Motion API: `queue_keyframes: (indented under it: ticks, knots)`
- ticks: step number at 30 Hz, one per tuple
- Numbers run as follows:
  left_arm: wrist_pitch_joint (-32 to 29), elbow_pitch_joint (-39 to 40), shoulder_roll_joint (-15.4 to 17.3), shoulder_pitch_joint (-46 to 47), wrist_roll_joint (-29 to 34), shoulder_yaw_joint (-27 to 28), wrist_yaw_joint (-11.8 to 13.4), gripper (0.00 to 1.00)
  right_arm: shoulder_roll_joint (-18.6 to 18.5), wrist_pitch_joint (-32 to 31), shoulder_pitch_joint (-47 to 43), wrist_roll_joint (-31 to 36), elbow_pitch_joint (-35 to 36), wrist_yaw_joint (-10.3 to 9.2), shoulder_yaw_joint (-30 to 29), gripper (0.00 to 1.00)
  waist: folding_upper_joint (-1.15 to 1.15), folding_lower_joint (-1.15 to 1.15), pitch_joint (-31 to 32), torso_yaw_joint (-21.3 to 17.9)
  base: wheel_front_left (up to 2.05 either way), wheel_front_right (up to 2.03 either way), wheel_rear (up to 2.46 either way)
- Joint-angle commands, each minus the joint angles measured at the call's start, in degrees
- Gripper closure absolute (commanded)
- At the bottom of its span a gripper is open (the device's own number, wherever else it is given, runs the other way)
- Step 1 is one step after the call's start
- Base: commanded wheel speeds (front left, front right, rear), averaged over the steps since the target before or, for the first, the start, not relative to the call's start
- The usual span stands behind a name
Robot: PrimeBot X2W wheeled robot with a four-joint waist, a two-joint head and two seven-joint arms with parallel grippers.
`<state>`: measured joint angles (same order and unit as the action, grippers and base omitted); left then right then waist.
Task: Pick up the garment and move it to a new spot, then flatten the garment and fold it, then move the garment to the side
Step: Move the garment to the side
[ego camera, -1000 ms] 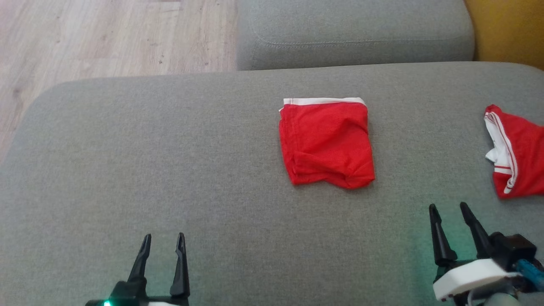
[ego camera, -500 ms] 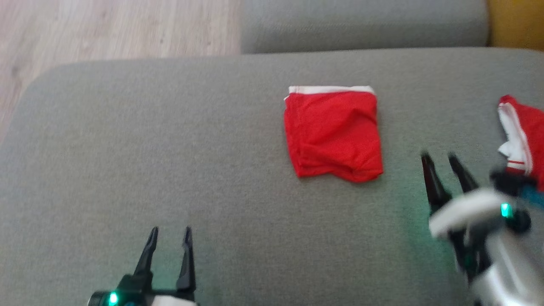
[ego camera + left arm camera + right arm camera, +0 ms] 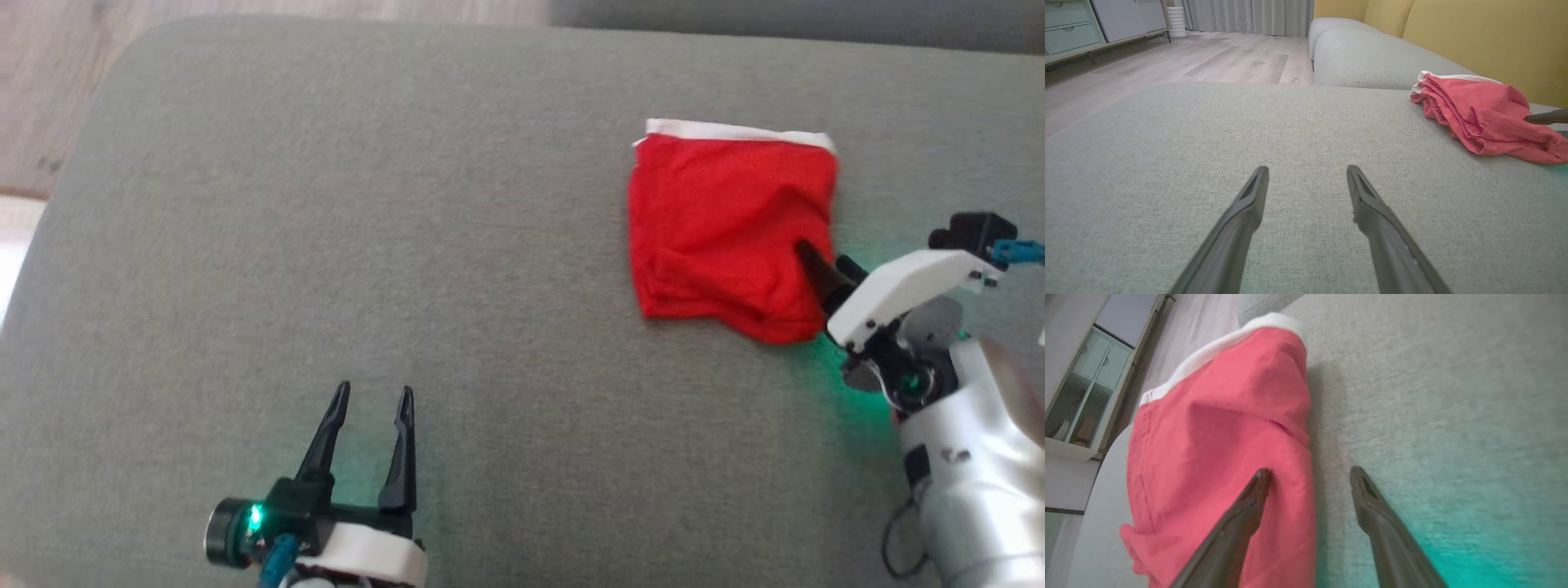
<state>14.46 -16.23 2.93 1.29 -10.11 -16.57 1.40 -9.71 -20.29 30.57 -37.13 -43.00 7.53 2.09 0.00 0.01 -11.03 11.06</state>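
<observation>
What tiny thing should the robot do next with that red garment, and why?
Probably close the right jaws: they stand open astride the folded red garment's edge, one finger over the cloth, the other over the grey cushion.

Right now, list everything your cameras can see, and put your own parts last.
garment: one, red with a white band, folded on the seat cushion, right of centre
seat cushion: one, grey, under the garment
second cushion: one, grey, beyond the seat cushion
backrest: at least two panels, yellow, behind the cushions
floor: one, pale wood, beside the sofa
cabinet: one, pale, across the floor
curtains: one set, grey, far end
left gripper: one, dark, open over bare cushion
right gripper: one, dark, open, astride the garment's edge
</observation>
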Motion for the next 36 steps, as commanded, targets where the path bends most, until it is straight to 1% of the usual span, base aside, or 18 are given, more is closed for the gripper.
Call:
queue_keyframes:
  ticks: [1,5,6,7,10,14,18,22,25,27,30,31,34,35,36]
  knots:
    - [0.54,1.47,-0.05,2.35,-0.33,1.22,0.47,0.0,1.31,-0.39,3.69,-1.11,-0.27,-0.04,-0.32,0.0,0.0,-0.01,-1.44,1.52,0.0,0.0,0.0]
    - [0.54,1.62,-0.05,2.79,-0.68,0.7,1.03,0.0,2.43,-0.43,5.56,-3.36,-3.44,-0.04,-2.01,0.0,0.0,-0.01,-2.03,1.4,0.0,0.0,0.0]
    - [0.54,1.67,-0.05,2.81,-0.71,0.63,1.17,0.0,2.53,-0.07,5.91,-3.62,-3.92,-0.04,-2.17,0.14,0.0,-0.01,-2.17,0.92,0.0,0.0,0.0]
    - [0.54,1.7,-0.05,2.84,-0.74,0.61,1.28,0.0,2.48,0.57,6.31,-3.77,-4.52,-0.04,-2.63,1.0,0.0,-0.01,-2.26,0.38,0.0,0.0,0.0]
    - [0.54,1.79,-0.05,2.98,-0.61,0.82,1.44,0.0,2.32,0.95,7.78,-4.35,-4.54,-0.04,-2.4,1.0,0.0,-0.01,-2.48,-2.01,0.0,0.0,0.0]
    - [0.54,1.71,-0.05,3.17,0.1,1.69,1.29,0.0,-0.25,0.16,9.32,-4.47,-1.43,-0.04,-0.59,1.0,0.0,-0.01,-2.57,-6.55,0.0,0.0,0.0]
    - [0.54,1.78,-0.05,3.9,0.89,2.16,0.69,0.0,-5.29,-2.89,10.09,-4.6,3.22,-0.04,0.58,1.0,0.0,-0.01,-2.97,-10.8,0.0,0.0,0.0]
    - [0.54,2.22,-0.05,5.02,1.84,2.55,0.2,0.0,-11.93,-6.43,10.31,-3.36,8.28,-0.04,0.86,1.0,0.0,-0.01,-4.62,-14.21,0.0,0.0,0.0]
    - [0.54,2.29,-0.05,5.66,2.51,2.73,-0.23,0.0,-16.67,-7.75,9.87,-2.23,10.94,-0.04,-0.98,1.0,0.0,-0.01,-5.73,-15.82,0.0,0.0,0.0]
    - [0.54,2.32,-0.03,5.9,2.93,3.06,-0.35,0.0,-18.88,-8.3,9.33,-1.41,12.15,-0.04,-2.68,1.0,0.0,-0.01,-6.35,-16.64,0.0,0.0,0.0]
    - [0.54,2.19,0.1,5.99,3.53,3.46,-0.69,0.0,-20.5,-9.12,7.87,0.69,13.2,-0.04,-5.44,1.0,0.0,-0.01,-6.98,-17.47,0.0,0.0,0.0]
    - [0.54,2.11,0.18,6.03,3.85,3.72,-0.88,0.0,-20.82,-8.86,6.66,2.68,13.11,-0.04,-7.66,1.0,0.0,-0.01,-7.23,-17.85,0.0,0.0,0.0]
    - [0.54,1.98,0.28,6.27,4.3,4.01,-1.18,0.0,-20.42,-7.36,4.9,7.3,12.11,-0.04,-10.14,1.0,0.0,-0.01,-7.59,-18.25,0.0,0.0,0.0]
    - [0.54,1.93,0.28,6.44,4.43,4.08,-1.26,0.0,-20.21,-6.16,4.48,9.4,11.58,-0.04,-10.8,0.76,0.0,-0.01,-7.72,-18.3,0.0,0.0,0.0]
    - [0.54,1.87,0.28,6.65,4.55,4.12,-1.34,0.0,-19.91,-4.79,4.09,11.65,10.99,-0.04,-11.3,0.57,0.0,-0.01,-7.89,-18.33,0.0,0.0,0.0]
